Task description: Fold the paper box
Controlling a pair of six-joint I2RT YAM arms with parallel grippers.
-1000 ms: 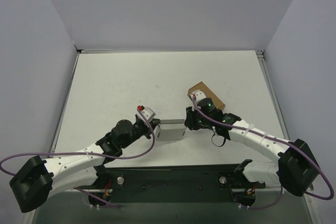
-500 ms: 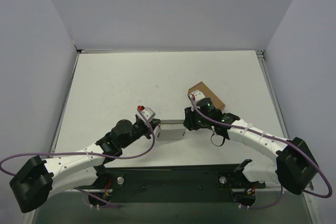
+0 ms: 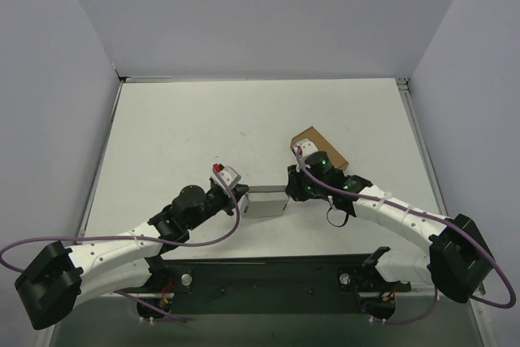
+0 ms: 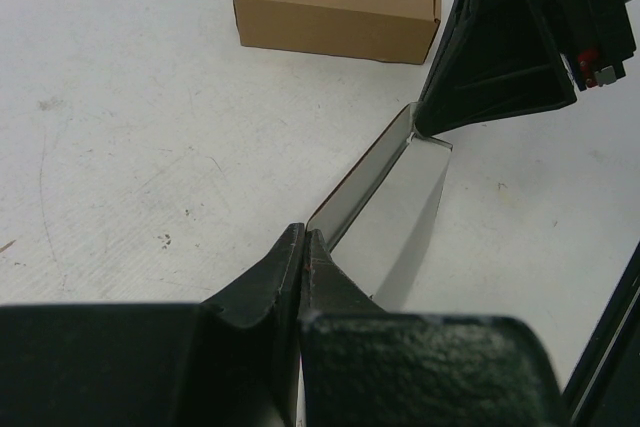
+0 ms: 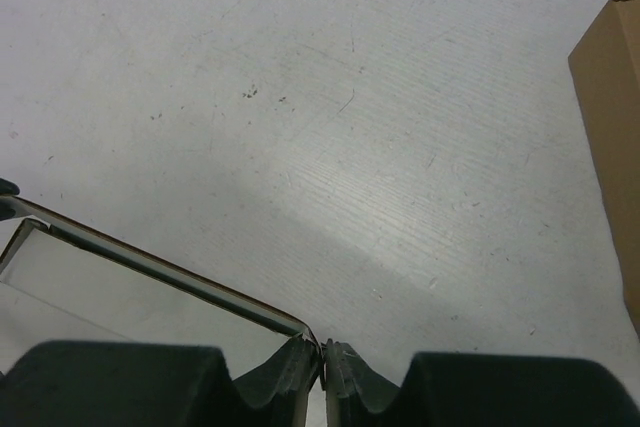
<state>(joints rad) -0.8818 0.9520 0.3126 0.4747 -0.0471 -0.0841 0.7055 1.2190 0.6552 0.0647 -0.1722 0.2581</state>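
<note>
Paper box [image 3: 266, 203]: lay lengthwise between left gripper [image 4: 303, 247] and right gripper [image 5: 322, 353], each clamped on one end.

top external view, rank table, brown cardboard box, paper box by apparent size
Largest: table.
Then brown cardboard box and paper box, too alike to rank; the right arm covers part of the brown one.

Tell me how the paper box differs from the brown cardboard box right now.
Colour: the paper box is white-grey; the brown box is tan. Shape: the paper box is a thin-walled rectangular box; the brown box is a closed block. State: the left gripper and right gripper pinch the paper box at opposite edges; the brown box lies untouched. Both share the white table.
</note>
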